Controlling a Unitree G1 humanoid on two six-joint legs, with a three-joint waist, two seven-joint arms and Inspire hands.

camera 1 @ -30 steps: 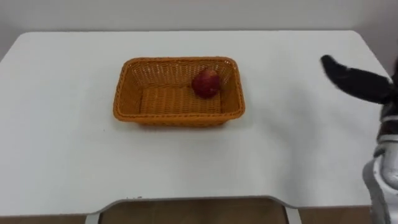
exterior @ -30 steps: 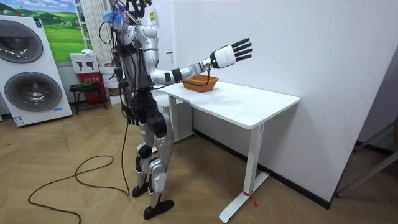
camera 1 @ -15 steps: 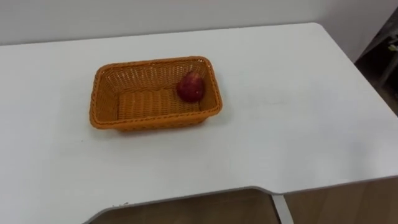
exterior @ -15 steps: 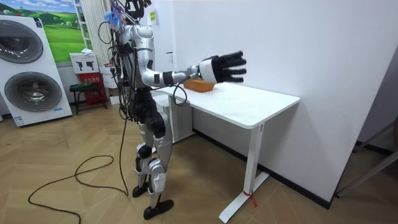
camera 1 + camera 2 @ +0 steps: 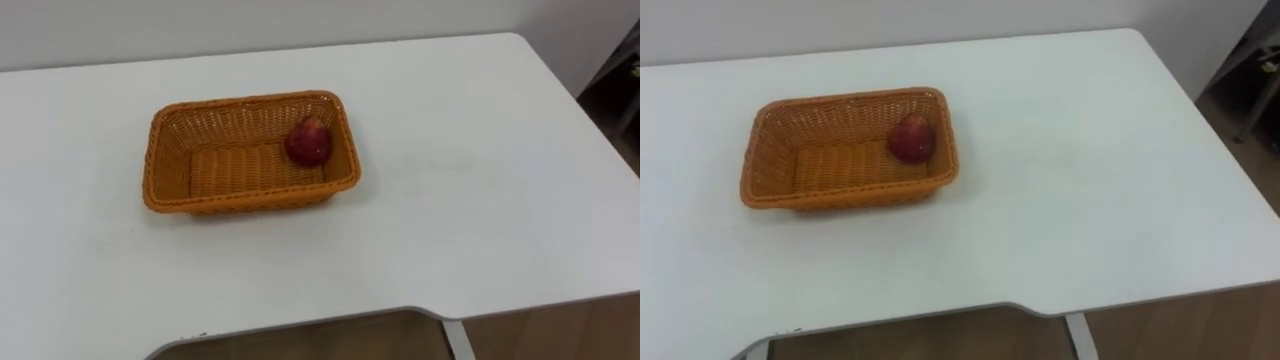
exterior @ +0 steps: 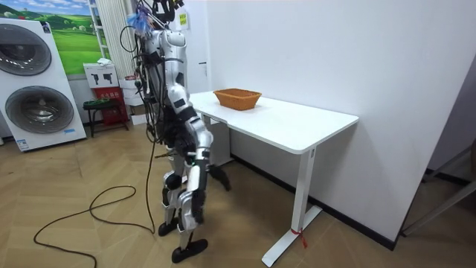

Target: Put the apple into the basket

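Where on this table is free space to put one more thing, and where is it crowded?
The widest bare patch of the table is right of the basket, up to the table's right edge. A bare band runs between basket and near edge. Only the basket's far right corner is taken, by the apple.

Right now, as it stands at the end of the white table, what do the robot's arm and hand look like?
In the room view the right arm is slim and silver-grey, with darker bands at the joints. It ends in a black right hand, too blurred here to make out any detail. Dark cables hang in a bundle along the upper body beside the arm.
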